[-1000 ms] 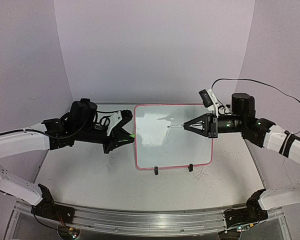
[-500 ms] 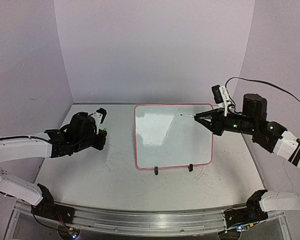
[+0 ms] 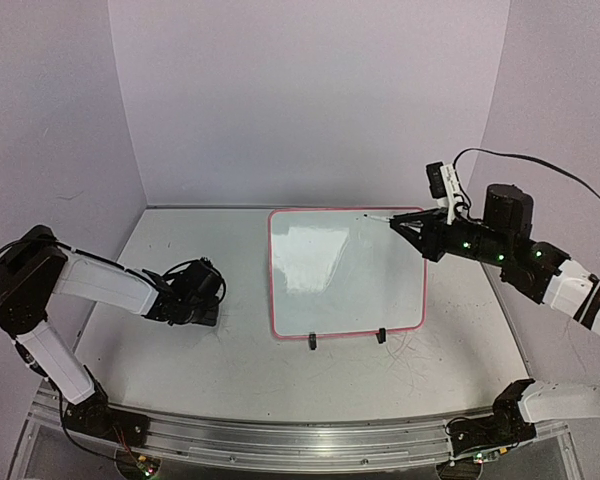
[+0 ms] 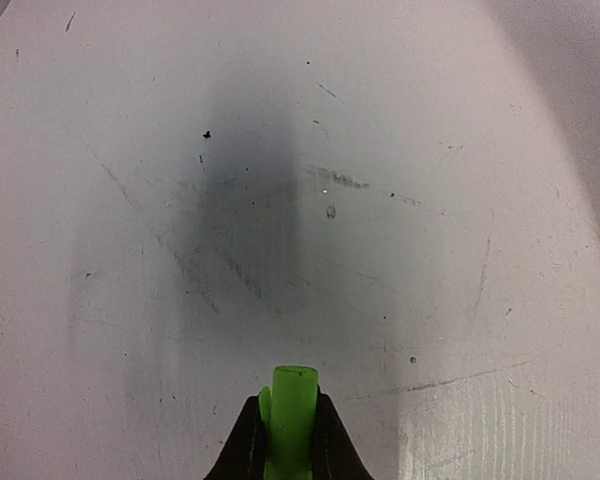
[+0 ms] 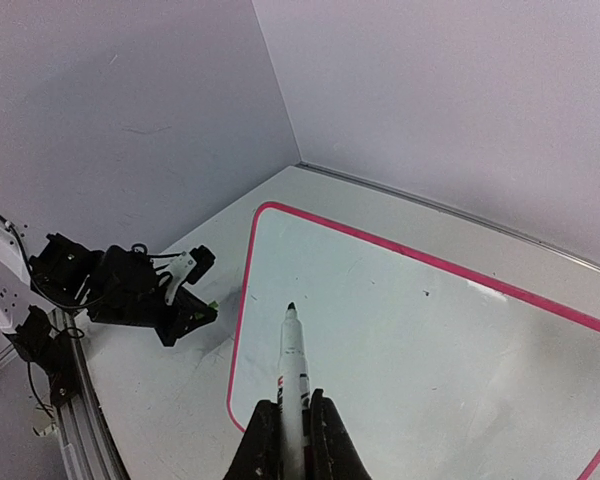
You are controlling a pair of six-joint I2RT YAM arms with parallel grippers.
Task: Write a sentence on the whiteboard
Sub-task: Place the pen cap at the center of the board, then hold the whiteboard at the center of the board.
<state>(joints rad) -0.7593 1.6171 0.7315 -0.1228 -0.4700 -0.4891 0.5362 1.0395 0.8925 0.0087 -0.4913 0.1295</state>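
While it rested on scuffed white table (image 3: 230, 370), small rectangular whiteboard (image 3: 345, 285) with thin pink-red frame sat mid-table, two black feet at near edge, surface glossy white. Right claw (image 5: 292, 418) clenched on white dark-tipped marker (image 5: 294, 350), tip over board's far right corner; contact could not be told. Left claw (image 4: 287, 420) well left of board, pointed down at table, pinching short bright-green plastic cap (image 4: 292, 385).
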